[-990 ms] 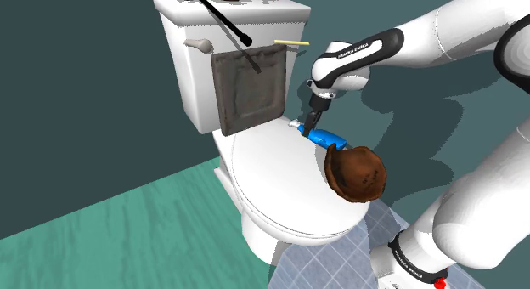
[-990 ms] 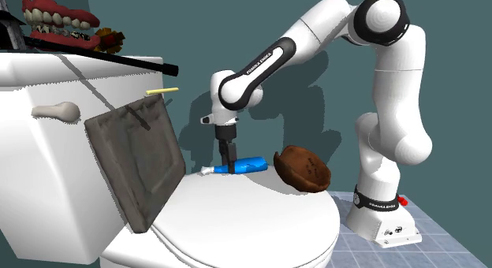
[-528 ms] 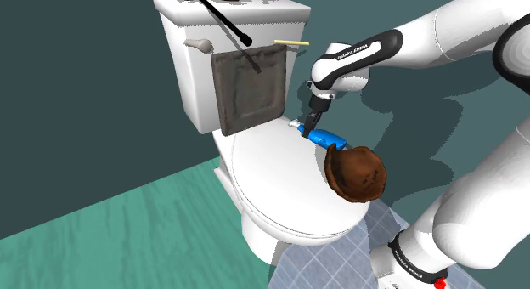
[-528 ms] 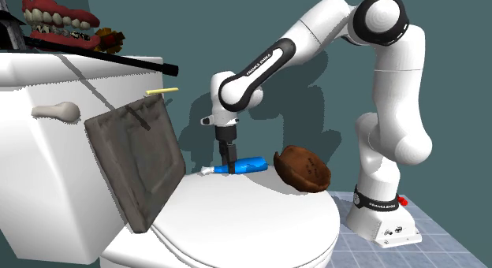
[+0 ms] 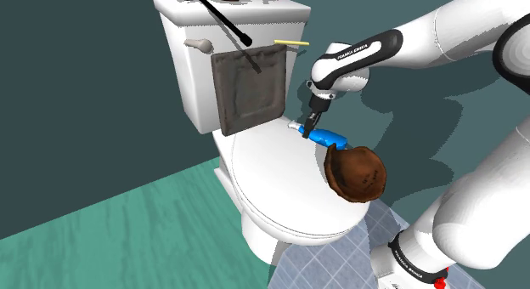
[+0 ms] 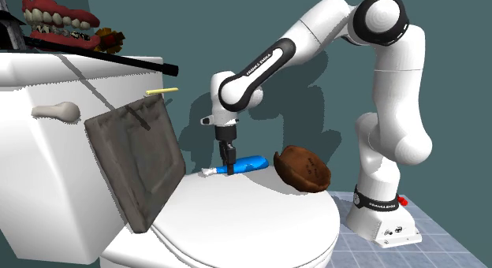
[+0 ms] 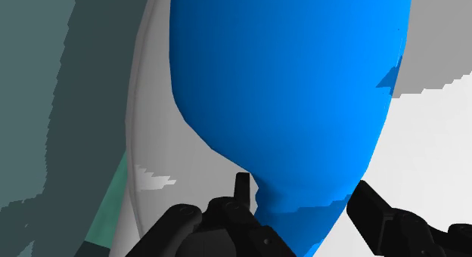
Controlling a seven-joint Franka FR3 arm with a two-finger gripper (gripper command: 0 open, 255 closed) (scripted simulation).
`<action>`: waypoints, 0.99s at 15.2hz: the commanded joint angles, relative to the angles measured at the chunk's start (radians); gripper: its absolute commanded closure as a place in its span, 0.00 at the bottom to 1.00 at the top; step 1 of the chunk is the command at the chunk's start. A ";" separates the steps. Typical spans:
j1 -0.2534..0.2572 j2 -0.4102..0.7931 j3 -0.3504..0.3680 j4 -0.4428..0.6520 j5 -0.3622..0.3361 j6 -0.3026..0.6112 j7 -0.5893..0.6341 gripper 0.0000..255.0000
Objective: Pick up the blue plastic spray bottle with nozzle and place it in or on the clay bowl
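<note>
Blue spray bottle (image 5: 327, 139) is lying on its side on a closed white toilet lid (image 5: 272, 177), near the lid's back edge, white nozzle pointing toward the tank (image 5: 191, 83). A brown bowl (image 5: 355, 172) is sitting tilted just beside the bottle's base, at the lid's side edge nearest the stand. A grey square pad (image 5: 248, 87) is leaning against the tank front. Teal floor (image 5: 110, 236) is spreading around the toilet, dark teal wall (image 5: 76, 92) rising behind. The black hand (image 6: 229, 165) is reaching straight down, its fingers (image 7: 242, 189) pressing either side of the bottle's narrow neck, gripping it.
</note>
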 commanded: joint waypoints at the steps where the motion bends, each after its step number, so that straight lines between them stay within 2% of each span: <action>1: 0.000 0.000 0.000 0.000 0.000 0.000 0.000 1.00; 15: -0.001 -0.098 -0.002 0.075 -0.049 -0.165 0.053 1.00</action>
